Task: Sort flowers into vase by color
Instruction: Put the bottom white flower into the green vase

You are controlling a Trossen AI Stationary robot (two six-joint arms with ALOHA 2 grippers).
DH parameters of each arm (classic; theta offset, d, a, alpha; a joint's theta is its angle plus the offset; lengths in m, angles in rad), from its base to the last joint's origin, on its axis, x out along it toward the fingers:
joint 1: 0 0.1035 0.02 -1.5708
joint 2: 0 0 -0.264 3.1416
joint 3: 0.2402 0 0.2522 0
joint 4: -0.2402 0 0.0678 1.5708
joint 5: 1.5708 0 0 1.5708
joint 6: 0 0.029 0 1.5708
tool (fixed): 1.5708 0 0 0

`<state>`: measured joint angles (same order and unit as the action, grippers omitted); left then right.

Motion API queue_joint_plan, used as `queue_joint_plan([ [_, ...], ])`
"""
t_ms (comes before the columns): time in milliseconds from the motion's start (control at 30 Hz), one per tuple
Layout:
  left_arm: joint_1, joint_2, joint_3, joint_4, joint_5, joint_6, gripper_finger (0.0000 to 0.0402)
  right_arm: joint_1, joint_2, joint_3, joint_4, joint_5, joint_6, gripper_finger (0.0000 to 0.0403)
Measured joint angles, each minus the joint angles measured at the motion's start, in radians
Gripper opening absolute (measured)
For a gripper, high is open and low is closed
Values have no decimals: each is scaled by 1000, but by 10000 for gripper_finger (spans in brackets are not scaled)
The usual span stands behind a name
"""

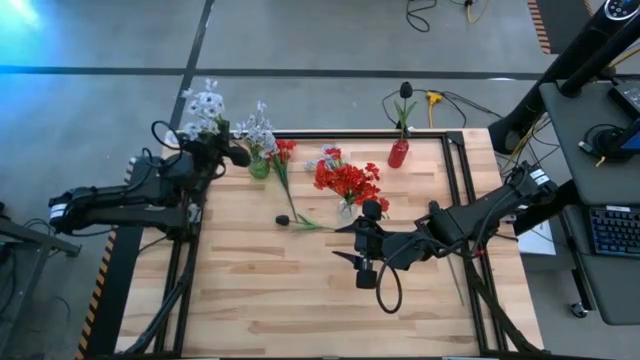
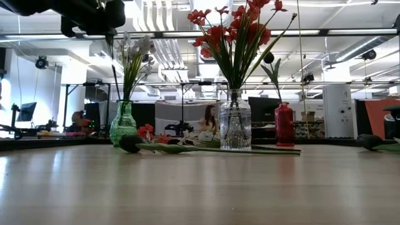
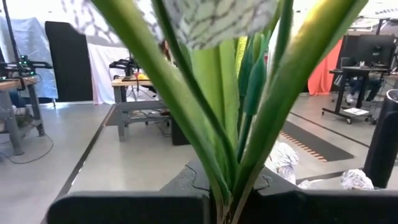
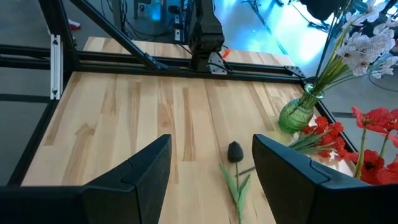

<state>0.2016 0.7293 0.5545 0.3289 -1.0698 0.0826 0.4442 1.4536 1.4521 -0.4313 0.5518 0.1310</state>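
Left gripper, table's 10 o'clock corner, clamped on white spray stems above green vase, which already holds white blooms. Right gripper hovers near centre, fingers half open, empty, over dark flower lying flat on table. Clear vase holds red flowers. Red vase, 1 o'clock, holds one dark bloom. Loose red spray lies beside green vase.

We see a grey concrete floor around the wooden bench, a desk with a keyboard beside it, and bright ceiling lights.
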Motion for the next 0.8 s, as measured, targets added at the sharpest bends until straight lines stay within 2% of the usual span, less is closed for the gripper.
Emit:
queue_joint_plan([
  [800,0,79,0,0,15,-40,2,-12,0,0,0,0,0,217],
])
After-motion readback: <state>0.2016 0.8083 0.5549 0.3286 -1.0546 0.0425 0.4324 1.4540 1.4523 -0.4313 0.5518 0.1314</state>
